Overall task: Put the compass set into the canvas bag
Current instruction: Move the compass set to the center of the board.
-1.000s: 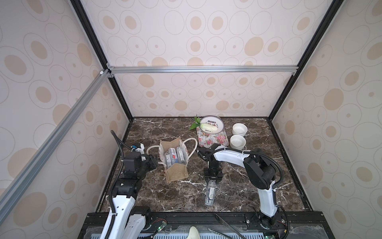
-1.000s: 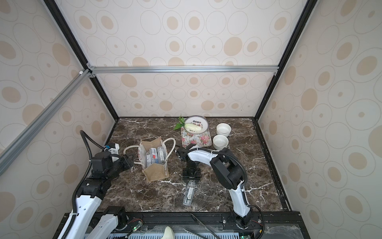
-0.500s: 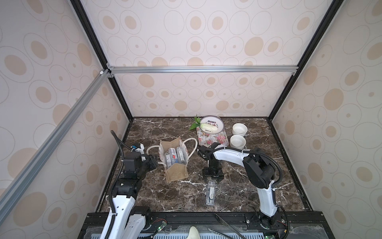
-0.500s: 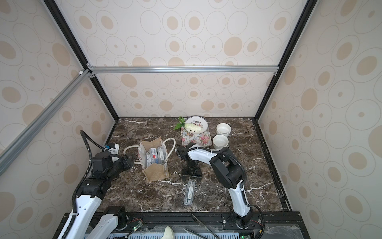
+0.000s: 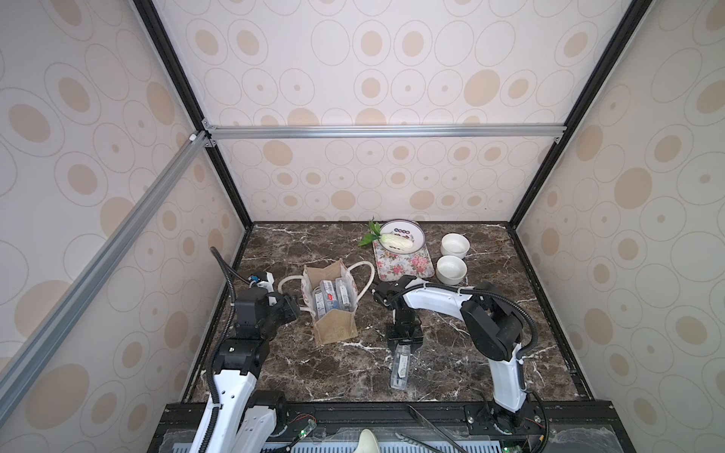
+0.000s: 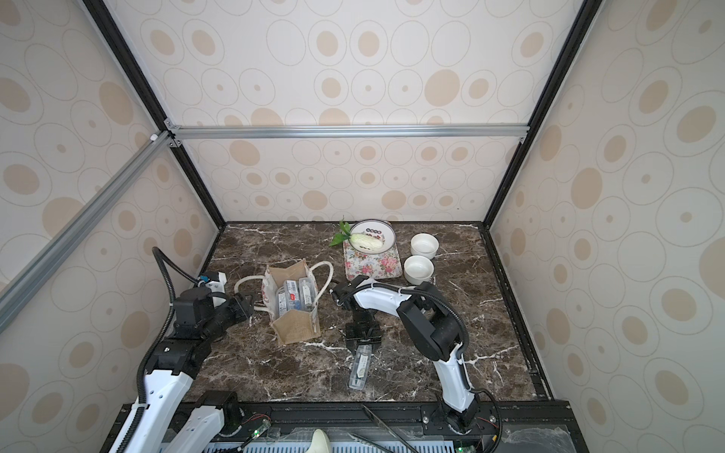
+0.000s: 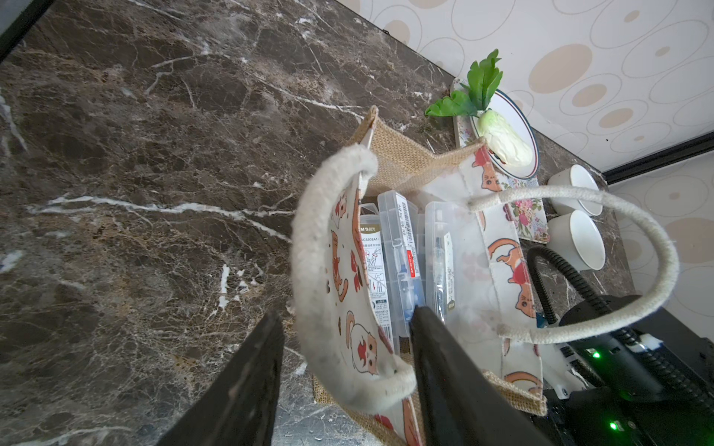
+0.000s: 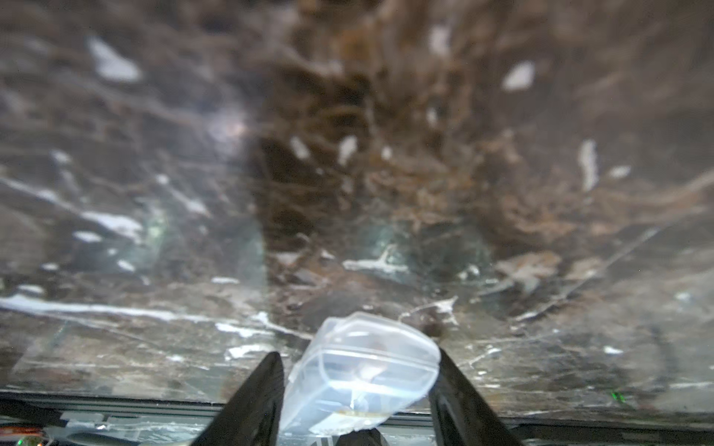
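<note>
Well, the compass set (image 5: 401, 364) — a long, clear plastic case — lies on the surface (image 5: 470, 372), near the front edge and to the right of the canvas bag (image 5: 335, 333), apart from it. The right fingers (image 8: 257, 405) stand on both sides of its far end. In the right wrist view the case sits a little tilted between them, but you cannot tell if they press it or only stand close.

The left fingers (image 7: 247, 378) are apart, both outside the bag, just to the left of it, with the rope handle (image 7: 309, 270) between them and not pinched.

I think the case will be light and stiff, with smooth walls that are probably slippery, so a hold at the very end may let it swing or slide. Better you take it across the narrow width, closer to the middle. Three clear cases (image 7: 398, 239) already stand in the bag — the space left seems narrow.
</note>
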### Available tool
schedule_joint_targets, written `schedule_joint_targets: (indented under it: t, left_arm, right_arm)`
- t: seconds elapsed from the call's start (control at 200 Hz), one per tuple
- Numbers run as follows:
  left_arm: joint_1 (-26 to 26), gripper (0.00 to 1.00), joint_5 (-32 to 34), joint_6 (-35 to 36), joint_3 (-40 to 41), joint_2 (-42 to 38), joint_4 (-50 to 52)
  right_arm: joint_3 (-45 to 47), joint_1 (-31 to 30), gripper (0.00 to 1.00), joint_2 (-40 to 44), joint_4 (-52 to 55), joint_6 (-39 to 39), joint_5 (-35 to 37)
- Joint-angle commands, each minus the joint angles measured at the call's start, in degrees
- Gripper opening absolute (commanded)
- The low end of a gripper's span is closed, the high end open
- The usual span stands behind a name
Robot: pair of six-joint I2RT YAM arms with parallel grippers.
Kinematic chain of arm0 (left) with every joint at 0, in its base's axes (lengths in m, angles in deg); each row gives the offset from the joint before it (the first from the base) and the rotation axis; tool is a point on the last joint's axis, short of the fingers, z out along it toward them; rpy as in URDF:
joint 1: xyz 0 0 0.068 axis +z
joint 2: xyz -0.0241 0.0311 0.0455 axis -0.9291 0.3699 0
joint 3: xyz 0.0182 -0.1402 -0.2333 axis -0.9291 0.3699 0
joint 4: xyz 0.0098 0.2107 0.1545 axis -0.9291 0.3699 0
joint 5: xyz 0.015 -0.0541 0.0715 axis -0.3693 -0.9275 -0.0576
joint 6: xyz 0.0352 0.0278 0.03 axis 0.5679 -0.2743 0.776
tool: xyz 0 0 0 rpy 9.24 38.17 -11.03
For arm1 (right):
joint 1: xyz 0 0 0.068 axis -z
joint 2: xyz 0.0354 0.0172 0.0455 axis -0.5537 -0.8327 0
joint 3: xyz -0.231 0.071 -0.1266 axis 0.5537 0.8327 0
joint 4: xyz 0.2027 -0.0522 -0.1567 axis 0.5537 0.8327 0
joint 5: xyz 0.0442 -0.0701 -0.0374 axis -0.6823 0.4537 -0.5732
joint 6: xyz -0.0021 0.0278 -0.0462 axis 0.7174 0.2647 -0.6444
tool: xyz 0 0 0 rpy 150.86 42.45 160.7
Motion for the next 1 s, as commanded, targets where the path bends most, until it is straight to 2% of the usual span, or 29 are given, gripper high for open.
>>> schedule_joint_targets:
  t: [0.0,0.14,0.21,0.36,0.555,0.665,0.74,0.885,0.995]
  left_arm:
    - [-0.4,0.53,0.4,1.3,-0.3,-0.2,1.2]
    - [-0.3,0.53,0.6,1.3,-0.3,-0.1,1.1]
    - [-0.3,0.53,0.6,1.2,-0.3,-0.2,1.1]
    - [-0.3,0.53,0.8,1.1,-0.2,-0.3,1.0]
    - [-0.2,0.53,1.0,0.9,-0.2,-0.3,0.8]
    - [-0.3,0.53,1.2,0.9,-0.3,-0.3,0.9]
    - [-0.3,0.53,1.3,0.8,-0.1,-0.2,0.7]
    - [-0.2,0.53,1.1,0.6,0.2,-0.1,0.2]
    - [-0.1,0.53,1.1,0.7,0.1,-0.1,0.1]
  right_arm:
    - [-1.4,0.0,0.52,-1.2,1.6,-0.5,0.1]
    - [-1.1,0.5,0.39,-0.8,0.9,-0.7,-0.1]
    - [-1.3,1.1,0.37,-0.9,0.9,-1.2,-0.1]
    - [-3.5,3.0,0.36,-1.2,1.5,-2.9,2.0]
    - [-11.7,6.7,0.36,-5.7,4.1,-7.4,5.1]
    - [-17.0,7.9,0.36,-9.1,7.0,-10.4,9.7]
    - [-19.6,8.3,0.39,-10.2,8.6,-11.4,12.0]
    - [-18.2,8.0,0.61,-8.0,7.9,-10.6,11.7]
    - [-13.7,6.2,0.72,-3.9,6.3,-9.4,11.8]
